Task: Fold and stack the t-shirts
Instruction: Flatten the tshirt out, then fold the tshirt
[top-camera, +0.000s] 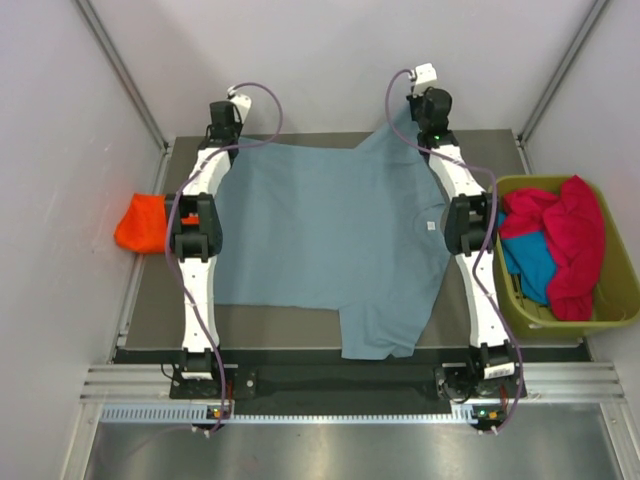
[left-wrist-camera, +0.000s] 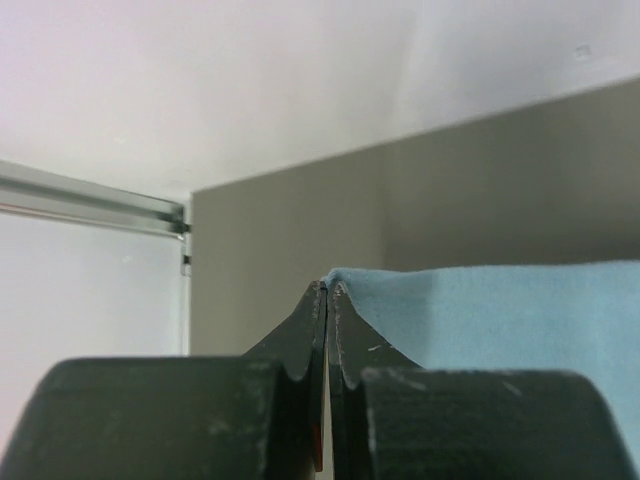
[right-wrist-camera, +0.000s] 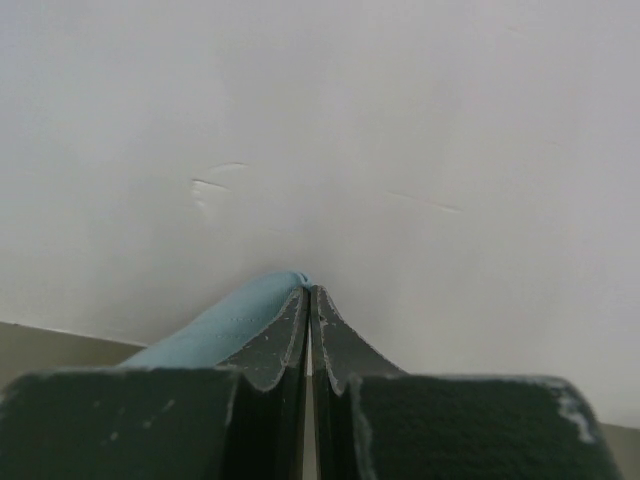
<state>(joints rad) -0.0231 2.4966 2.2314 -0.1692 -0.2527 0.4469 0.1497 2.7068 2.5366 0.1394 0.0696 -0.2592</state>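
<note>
The blue shirt, spread flat on the desk, is pinched at its far edge by the closed left hand and right hand; light, limp cloth, judged best taken at corners.

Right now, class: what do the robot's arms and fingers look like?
The left arm and right arm each have white links, black joints and a looping purple cable. Small white cameras sit at the wrists. The fingers are black, tapered and scuffed.
</note>
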